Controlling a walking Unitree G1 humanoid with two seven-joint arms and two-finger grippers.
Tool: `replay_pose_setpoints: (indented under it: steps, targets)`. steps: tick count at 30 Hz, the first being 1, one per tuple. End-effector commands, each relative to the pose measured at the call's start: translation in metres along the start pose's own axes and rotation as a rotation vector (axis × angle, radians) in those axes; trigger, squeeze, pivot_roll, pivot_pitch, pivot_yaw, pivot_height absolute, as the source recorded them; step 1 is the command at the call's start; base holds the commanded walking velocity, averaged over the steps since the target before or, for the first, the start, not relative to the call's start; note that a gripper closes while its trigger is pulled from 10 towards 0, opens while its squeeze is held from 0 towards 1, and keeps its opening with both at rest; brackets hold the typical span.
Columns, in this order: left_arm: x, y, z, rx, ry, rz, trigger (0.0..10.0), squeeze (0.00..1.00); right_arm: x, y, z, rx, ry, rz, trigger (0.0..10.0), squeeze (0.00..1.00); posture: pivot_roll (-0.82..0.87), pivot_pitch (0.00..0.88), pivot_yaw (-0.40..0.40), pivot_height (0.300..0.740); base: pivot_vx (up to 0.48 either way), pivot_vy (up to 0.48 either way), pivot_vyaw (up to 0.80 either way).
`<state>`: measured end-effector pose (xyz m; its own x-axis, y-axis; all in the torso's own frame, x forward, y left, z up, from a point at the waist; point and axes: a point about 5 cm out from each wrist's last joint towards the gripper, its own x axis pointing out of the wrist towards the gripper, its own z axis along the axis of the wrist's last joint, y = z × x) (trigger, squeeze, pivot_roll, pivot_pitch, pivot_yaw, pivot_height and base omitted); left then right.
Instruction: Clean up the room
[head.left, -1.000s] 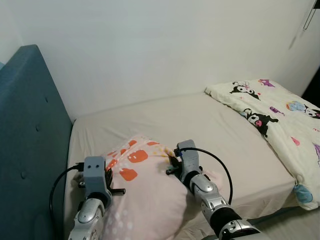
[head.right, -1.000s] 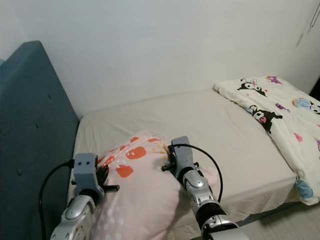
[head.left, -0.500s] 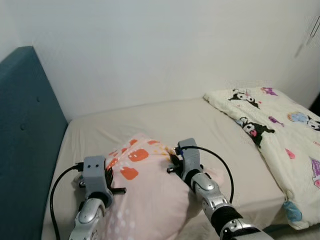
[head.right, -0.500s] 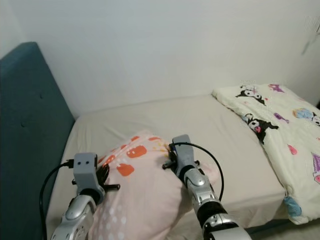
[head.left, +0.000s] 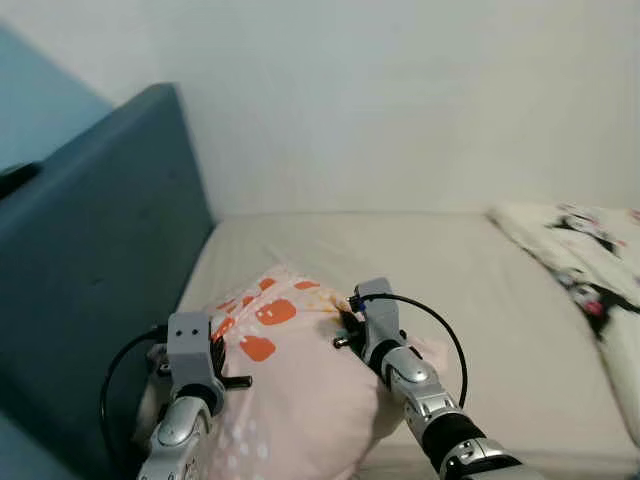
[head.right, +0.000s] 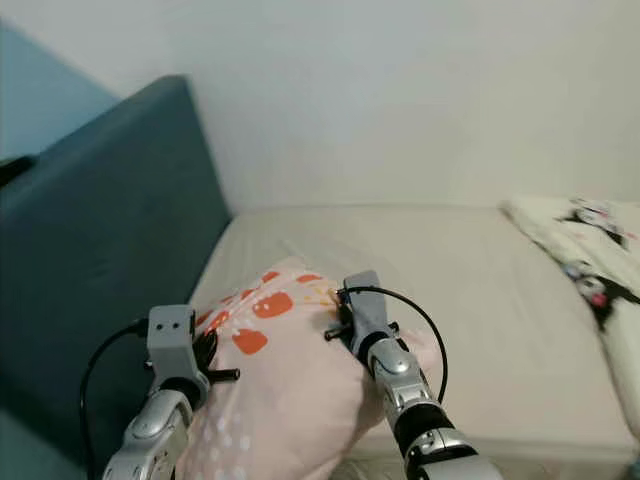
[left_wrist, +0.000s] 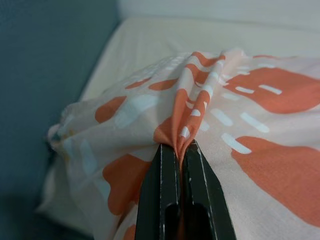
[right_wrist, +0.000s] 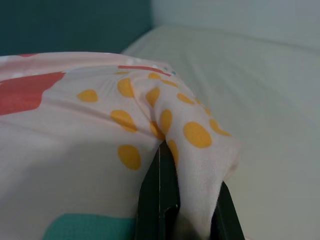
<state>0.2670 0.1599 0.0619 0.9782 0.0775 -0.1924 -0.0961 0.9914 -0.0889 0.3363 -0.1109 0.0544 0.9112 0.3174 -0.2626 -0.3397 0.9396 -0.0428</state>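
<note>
- A pink pillow (head.left: 290, 380) with orange patches is held up between the two hands, over the near edge of the bed (head.left: 450, 270) and close to the headboard (head.left: 90, 280).
- The left hand (left_wrist: 181, 150) is clamped on a pinched fold of the pillow cover; in the left wrist view its two black fingers (left_wrist: 160, 190) stand nearly together with a ridge of orange-and-white cloth squeezed between them.
- In the eye views the left hand's grey housing (head.left: 192, 350) sits at the pillow's side nearest the headboard, with a black cable looping down from it.
- The right hand (right_wrist: 182, 150) is closed on the pillow's far corner, the one away from the headboard; cloth with yellow dots bunches between its fingers (right_wrist: 159, 195) and drapes over them.
- From the head, the right hand's housing (head.left: 372, 310) rests against the pillow's upper edge, with a black cable arching over the silver forearm.
- The bed wears a plain beige sheet, bare between the pillow and the wall (head.left: 400, 100).
- The headboard is dark teal and padded, standing upright at the end of the bed beside the pillow.
- A cream quilt (head.left: 590, 260) printed with dark cartoon figures lies on the bed at the end far from the headboard, well apart from the pillow.
- The wall behind the bed is plain white.
</note>
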Motion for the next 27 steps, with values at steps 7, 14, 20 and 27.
replay_pose_setpoints:
  steps: [7,14,20,27]
  targets:
    - [0.0015,0.0063,0.0046,0.046,0.001,-0.001,10.0,0.00,-0.0008,-0.0076,0.0045,0.003,-0.028,-0.034,10.0,0.00,-0.02,0.000,0.001,0.740,0.000,0.000,0.80]
    - [0.0009,0.0046,0.0038,0.058,0.009,-0.014,10.0,0.00,-0.0015,-0.0084,0.0032,0.007,-0.025,-0.039,10.0,0.00,-0.02,0.000,0.006,0.740,0.000,0.000,0.80]
    - [0.0029,0.0031,0.0037,0.067,0.018,-0.029,10.0,0.00,-0.0021,-0.0110,0.0028,0.042,-0.031,-0.065,10.0,0.00,-0.02,0.000,0.012,0.740,0.000,0.000,0.27]
    - [0.0058,0.0048,0.0080,0.060,0.001,-0.034,10.0,0.00,-0.0034,-0.0137,0.0016,0.048,-0.031,-0.082,10.0,0.00,-0.03,0.000,0.014,0.740,0.000,0.000,0.00]
